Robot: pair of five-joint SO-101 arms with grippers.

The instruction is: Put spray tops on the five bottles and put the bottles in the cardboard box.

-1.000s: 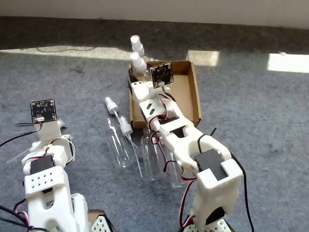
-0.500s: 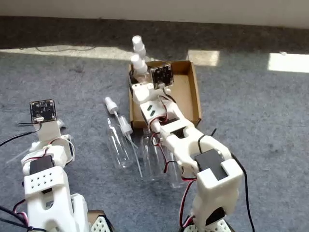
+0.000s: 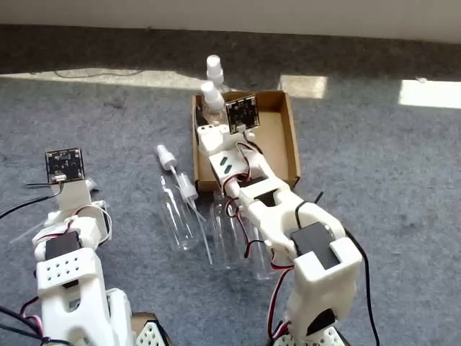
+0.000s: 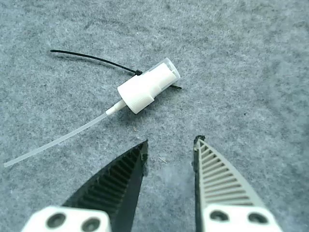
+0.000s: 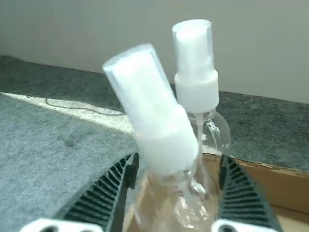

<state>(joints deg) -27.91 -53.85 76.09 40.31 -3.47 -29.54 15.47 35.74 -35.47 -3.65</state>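
Releasing one tilted bottle at the cardboard box, right gripper; second capped bottle beside; left gripper parted over one spray top; three uncapped bottles lie loose

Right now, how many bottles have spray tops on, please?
2. A tilted bottle sits in the opened right gripper at the cardboard box's far left corner; an upright bottle stands just behind it. The right arm may hide others.
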